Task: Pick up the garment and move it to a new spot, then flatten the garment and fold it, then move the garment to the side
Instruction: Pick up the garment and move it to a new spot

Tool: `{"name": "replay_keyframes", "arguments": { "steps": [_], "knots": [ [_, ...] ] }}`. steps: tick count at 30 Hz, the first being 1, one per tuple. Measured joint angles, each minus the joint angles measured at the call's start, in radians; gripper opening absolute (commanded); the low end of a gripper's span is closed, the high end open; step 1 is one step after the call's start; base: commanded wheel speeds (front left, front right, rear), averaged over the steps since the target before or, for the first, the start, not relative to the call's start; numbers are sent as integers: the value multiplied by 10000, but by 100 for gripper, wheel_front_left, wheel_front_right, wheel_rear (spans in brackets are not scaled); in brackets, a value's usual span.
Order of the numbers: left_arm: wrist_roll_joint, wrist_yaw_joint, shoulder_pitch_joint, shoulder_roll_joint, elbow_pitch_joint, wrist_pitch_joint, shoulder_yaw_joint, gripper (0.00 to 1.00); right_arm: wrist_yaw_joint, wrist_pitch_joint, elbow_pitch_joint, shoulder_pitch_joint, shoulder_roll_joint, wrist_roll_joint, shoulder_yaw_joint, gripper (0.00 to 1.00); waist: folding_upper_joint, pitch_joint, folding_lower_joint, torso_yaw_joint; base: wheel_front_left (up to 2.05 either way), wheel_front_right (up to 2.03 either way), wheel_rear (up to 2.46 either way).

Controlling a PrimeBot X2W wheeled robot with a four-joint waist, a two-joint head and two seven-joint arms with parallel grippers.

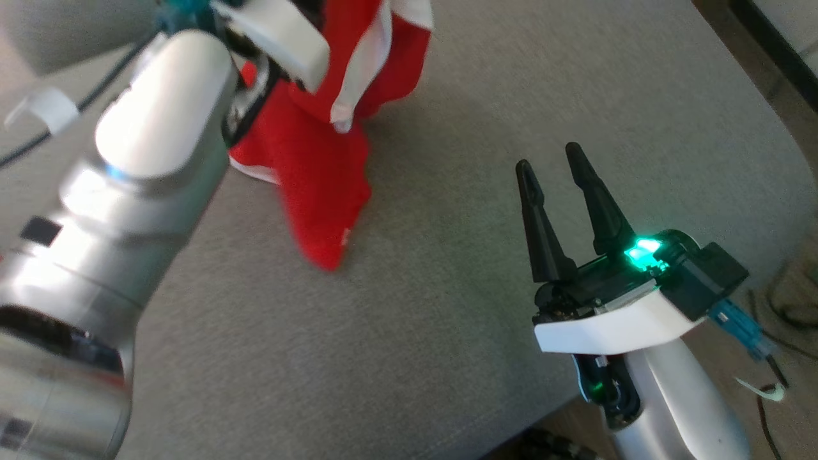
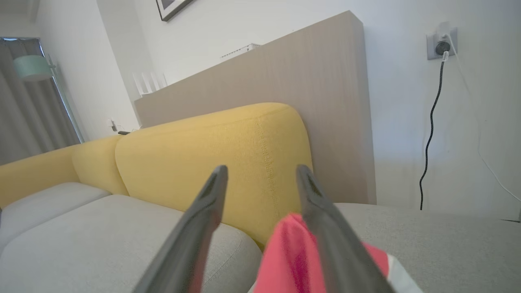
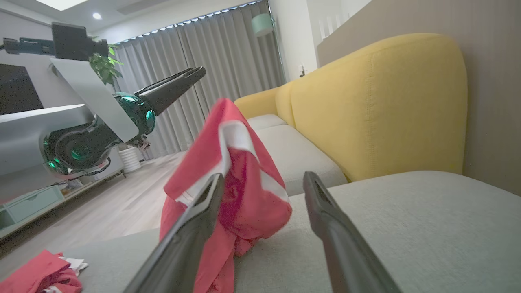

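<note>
L gripper (image 2: 260, 173) is up over the garment (image 1: 313, 172). In its wrist cam I see both fingers spread w/ nothing between the tips. Red cloth sits just under one finger, can't tell if touching. The garment, red w/ white stripes, is bunched on the grey seat cushion (image 1: 447, 96), far-left part in head cam, one peak standing up and a tail trailing toward me. In R wrist cam that peak is below the L fingers and apart from them. R gripper (image 1: 548, 160) hovers over bare cushion to the right of the garment, well apart, fingers spread wide, empty, green light on its body. Yellow backrest (image 2: 211, 146) stands behind the seat. Another red-and-white cloth (image 3: 36, 272) lies on the cushion near its edge.
</note>
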Motion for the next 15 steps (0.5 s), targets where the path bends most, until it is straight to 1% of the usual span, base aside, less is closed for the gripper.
{"name": "replay_keyframes", "arguments": {
  "steps": [3, 6, 10, 15],
  "knots": [
    [102, -128, -417, -151, 853, -253, -12, 100, 0, 0, -67, 1, 0, 17, 6, 100, 0, 432, 2, -337, 0, 0, 0],
    [13, -303, -426, -242, 1425, -573, -15, 100, 0, 0, -52, 4, 2, 8, -29, 100, 0, 708, 3, -431, 0, 0, 0],
    [0, -389, -425, -267, 1756, -876, 12, 100, 0, 0, 33, -3, 2, -197, -150, 100, 0, 752, 1, -64, 0, 0, 0],
    [8, -428, -193, -113, 1630, -1043, 96, 100, 0, 0, 245, -2, 4, -581, -569, 100, 0, 511, -1, 811, 0, 0, 0]
  ]
}}
